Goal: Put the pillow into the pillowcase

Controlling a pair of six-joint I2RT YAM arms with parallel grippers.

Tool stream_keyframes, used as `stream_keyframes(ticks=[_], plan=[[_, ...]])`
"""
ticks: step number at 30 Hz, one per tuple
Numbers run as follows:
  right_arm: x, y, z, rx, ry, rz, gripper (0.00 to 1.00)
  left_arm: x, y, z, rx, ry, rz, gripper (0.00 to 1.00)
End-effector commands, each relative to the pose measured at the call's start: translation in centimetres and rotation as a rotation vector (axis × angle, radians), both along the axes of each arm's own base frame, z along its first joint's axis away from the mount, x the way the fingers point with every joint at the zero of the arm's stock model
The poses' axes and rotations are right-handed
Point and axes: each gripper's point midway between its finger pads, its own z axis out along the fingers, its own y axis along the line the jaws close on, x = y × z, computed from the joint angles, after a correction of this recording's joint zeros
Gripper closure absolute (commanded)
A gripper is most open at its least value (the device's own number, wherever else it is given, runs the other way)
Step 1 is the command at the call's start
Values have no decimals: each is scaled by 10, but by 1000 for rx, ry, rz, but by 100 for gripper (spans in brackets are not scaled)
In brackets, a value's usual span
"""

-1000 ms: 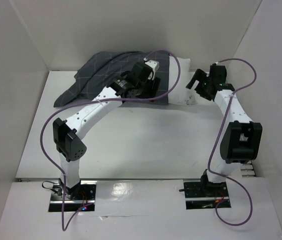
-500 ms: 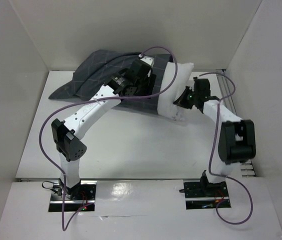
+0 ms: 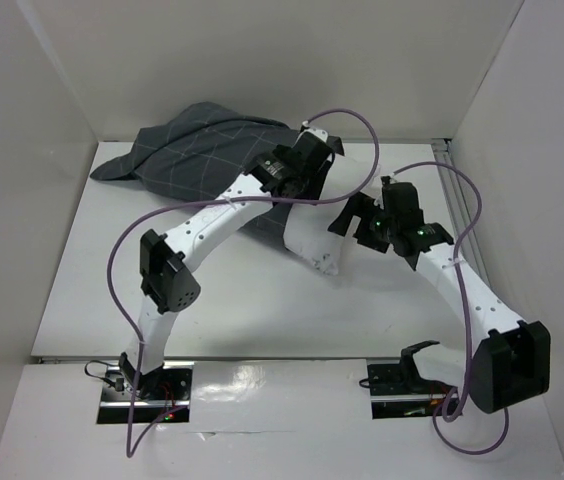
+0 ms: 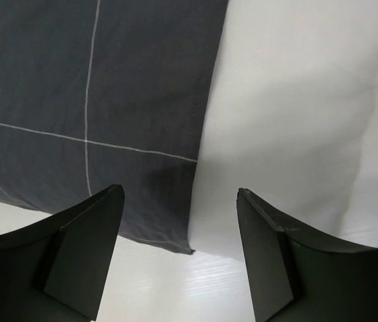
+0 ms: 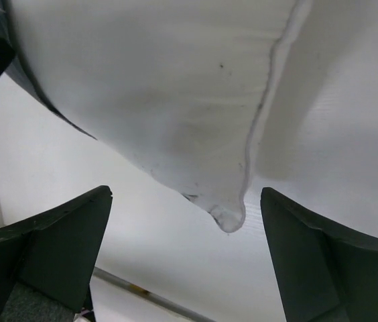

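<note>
The pillow (image 3: 310, 238) lies near the middle of the white table (image 3: 262, 310). Only its right end shows; the rest runs under the pillowcase (image 3: 197, 160). Its bare near corner points toward the arms, and the right wrist view shows a raised seam (image 5: 269, 100) running down to that rounded tip, with a few small dark specks on the cloth beside it.

Just right of this bare end is the right pincer (image 3: 345, 222). Its two dark fingers are spread wide, one to each side of the corner, and grip nothing.

A little farther back the left pincer (image 4: 179, 194) reaches over from the left. It is also spread wide and holds nothing. Beyond its tips, the hem of the dark grid cloth meets the white pillow.

From there the charcoal pillowcase rumples away to the far left, up against the back wall (image 3: 262, 60). A purple cable (image 3: 362, 130) loops above the left wrist.
</note>
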Motion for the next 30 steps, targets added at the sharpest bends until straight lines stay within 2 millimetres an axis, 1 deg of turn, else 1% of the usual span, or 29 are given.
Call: stream_keyframes(ticks=[1, 2, 4, 5, 6, 7, 8, 9, 11, 12, 13, 14, 15, 16, 17, 18, 19, 20, 21, 22, 23, 24, 25, 26, 27, 28, 29, 30], plan=[[-5, -20, 10, -83, 3, -63, 0, 15, 14, 5, 92, -64, 54, 19], [-5, -25, 14, -80, -8, -77, 0, 16, 19, 3, 120, -71, 67, 19], [-4, -29, 17, -69, -15, -87, 0, 22, 23, -13, 181, -69, 90, 19], [-4, -29, 14, -60, -11, -86, 0, 25, 28, -14, 210, -83, 117, 20], [-1, -34, 12, -48, -13, -98, 0, 27, 28, -14, 206, -91, 134, 22], [0, -31, 16, -15, -18, -76, 0, 28, 30, -14, 211, -95, 141, 24], [0, -31, 14, 4, -16, -70, 0, 31, 36, -13, 217, -100, 159, 28], [5, -36, 11, 19, -17, -81, 0, 35, 41, -9, 211, -104, 172, 30], [12, -36, 12, 59, -21, -66, 0, 38, 45, -10, 205, -97, 176, 39], [21, -43, 8, 75, -32, -82, 0, 37, 42, -1, 167, -109, 175, 63], [26, -44, 6, 88, -31, -79, 0, 38, 45, 4, 152, -108, 174, 75], [31, -42, 8, 94, -36, -72, 0, 38, 42, 10, 123, -117, 164, 85], [44, -41, 9, 95, -47, -71, 0, 33, 35, 19, 76, -107, 125, 94], [50, -40, 7, 95, -50, -56, 0, 31, 31, 25, 38, -111, 117, 96], [57, -41, 6, 100, -53, -58, 0, 31, 33, 30, 18, -109, 111, 98], [62, -35, 5, 126, -51, -26, 0, 29, 23, 35, -38, -101, 81, 100], [77, -31, 0, 139, -55, -8, 0, 28, 25, 41, -63, -104, 72, 100], [84, -29, -3, 151, -50, -6, 0, 27, 21, 40, -74, -94, 56, 100], [89, -26, -9, 168, -44, 2, 0, 25, 17, 47, -108, -97, 45, 100], [105, -26, -19, 197, -43, -8, 0, 22, 7, 46, -144, -76, 0, 100], [113, -24, -20, 217, -48, -3, 0, 17, 0, 54, -179, -71, -36, 100], [115, -16, -21, 257, -49, 28, 13, 12, -7, 61, -216, -64, -75, 100], [123, -2, -24, 312, -55, 50, 26, 2, -26, 65, -290, -33, -170, 100], [129, 10, -6, 356, -85, 88, 42, -6, -39, 71, -343, -16, -239, 100], [127, 29, 13, 407, -110, 154, 60, -16, -50, 76, -393, 7, -312, 100], [120, 55, 28, 429, -115, 196, 89, -39, -70, 93, -531, 88, -459, 100], [124, 66, 56, 426, -170, 218, 99, -55, -85, 102, -609, 142, -550, 100], [124, 73, 71, 415, -200, 214, 100, -64, -94, 116, -688, 172, -627, 100]])
